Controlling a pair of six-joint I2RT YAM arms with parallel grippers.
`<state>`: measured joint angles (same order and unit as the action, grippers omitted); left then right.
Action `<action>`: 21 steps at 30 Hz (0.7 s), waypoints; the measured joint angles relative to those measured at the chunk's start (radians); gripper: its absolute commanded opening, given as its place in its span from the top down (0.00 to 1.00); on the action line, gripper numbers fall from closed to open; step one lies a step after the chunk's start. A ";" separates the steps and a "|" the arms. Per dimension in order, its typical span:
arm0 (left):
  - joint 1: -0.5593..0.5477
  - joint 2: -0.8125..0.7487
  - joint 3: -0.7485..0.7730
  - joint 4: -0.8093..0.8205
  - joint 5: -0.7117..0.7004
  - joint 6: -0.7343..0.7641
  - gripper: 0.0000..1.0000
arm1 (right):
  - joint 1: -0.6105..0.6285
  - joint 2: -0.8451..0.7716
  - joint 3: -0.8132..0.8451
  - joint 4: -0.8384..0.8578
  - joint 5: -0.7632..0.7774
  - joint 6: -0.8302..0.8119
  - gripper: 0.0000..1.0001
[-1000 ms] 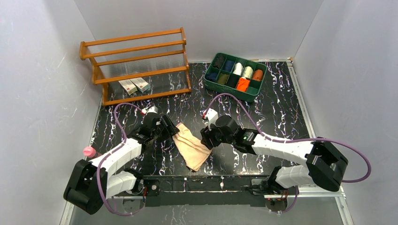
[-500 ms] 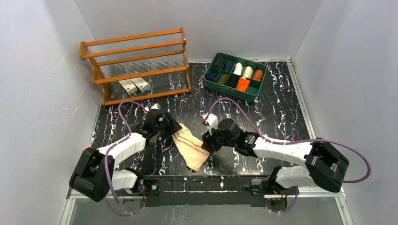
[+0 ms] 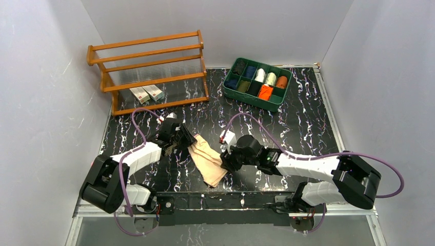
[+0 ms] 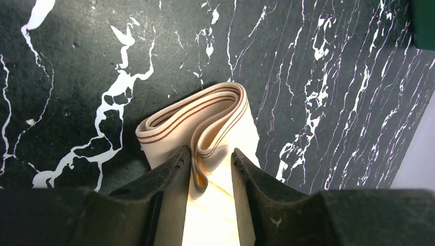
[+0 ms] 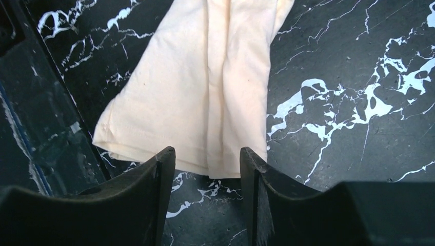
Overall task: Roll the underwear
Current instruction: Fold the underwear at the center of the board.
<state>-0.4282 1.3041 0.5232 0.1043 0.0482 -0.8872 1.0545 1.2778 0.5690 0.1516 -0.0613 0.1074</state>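
Observation:
The pale beige underwear [image 3: 208,159] lies folded into a long strip on the black marbled table, its brown-striped waistband [image 4: 205,110] at the far left end. My left gripper [image 3: 191,145] stands at that end, open. Its jaws straddle a doubled fold of the waistband [image 4: 210,154]; the fold touches only the left finger [image 4: 172,169]. My right gripper [image 3: 224,163] is open at the strip's right side, its fingertips [image 5: 206,152] just short of the cloth's hem [image 5: 205,92]. A bright orange underwear [image 3: 264,92] sits rolled in the green tray.
The green tray [image 3: 250,101] at the back right holds several cloth rolls in compartments. A wooden rack [image 3: 149,72] stands at the back left with two small boxes [image 3: 146,93] under it. Grey walls close in on both sides.
The left jaws have narrowed around the waistband fold and the left arm has swung slightly inward. The right gripper has slid a little toward the near edge along the cloth's side.

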 measured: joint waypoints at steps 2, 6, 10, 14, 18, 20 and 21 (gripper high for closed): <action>0.000 0.003 0.005 0.000 0.000 0.007 0.75 | 0.010 0.000 -0.007 -0.001 0.013 -0.022 0.39; 0.000 0.016 0.018 0.000 0.001 0.021 0.78 | 0.031 0.001 -0.008 -0.001 0.048 -0.071 0.35; 0.001 0.022 0.020 0.000 0.001 0.029 0.80 | 0.058 0.013 -0.009 0.006 0.084 -0.126 0.35; 0.001 0.025 0.020 0.000 0.001 0.032 0.81 | 0.082 0.046 -0.009 0.018 0.118 -0.168 0.35; 0.001 0.030 0.020 0.000 0.001 0.035 0.82 | 0.099 0.084 -0.009 0.026 0.147 -0.197 0.36; 0.001 0.030 0.020 0.000 0.001 0.035 0.83 | 0.106 0.100 -0.009 0.034 0.167 -0.206 0.39; 0.001 0.030 0.020 0.000 0.002 0.035 0.83 | 0.109 0.109 -0.009 0.038 0.179 -0.212 0.41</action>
<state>-0.4274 1.3345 0.5434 0.1047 0.0500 -0.8524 1.1631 1.3867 0.5598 0.1900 0.1175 -0.1046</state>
